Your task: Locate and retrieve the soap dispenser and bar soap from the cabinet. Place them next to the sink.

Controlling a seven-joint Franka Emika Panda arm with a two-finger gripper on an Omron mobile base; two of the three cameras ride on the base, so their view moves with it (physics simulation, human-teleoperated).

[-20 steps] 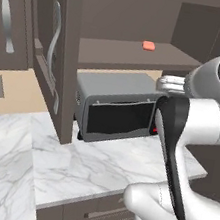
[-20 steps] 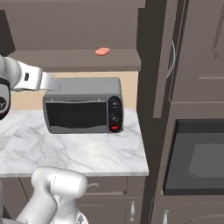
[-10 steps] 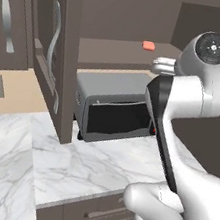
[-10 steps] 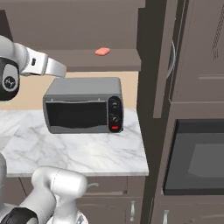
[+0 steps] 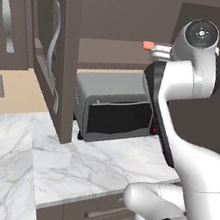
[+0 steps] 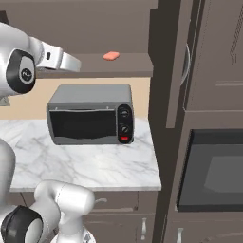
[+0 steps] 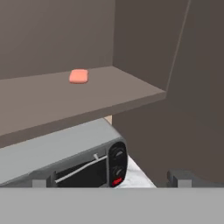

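The bar soap (image 7: 78,76) is a small salmon-pink bar lying on the shelf of the open dark brown cabinet (image 6: 124,66). It also appears on the shelf in the left base view (image 5: 148,45) and the right base view (image 6: 111,56). My gripper (image 7: 109,181) is open and empty, held at shelf height in front of the cabinet and short of the soap. From the right base view the hand (image 6: 71,62) points toward the soap from the left. The soap dispenser and the sink are out of view.
A grey toaster oven (image 6: 90,118) stands on the marble counter (image 5: 73,161) directly under the shelf. The cabinet's open door (image 5: 52,57) juts out on the left. Tall dark cabinets and a built-in oven (image 6: 213,175) close off the right side.
The arm has lifted, carrying the hand from toaster-oven height up to shelf level, closer to the bar soap. The soap has not moved.
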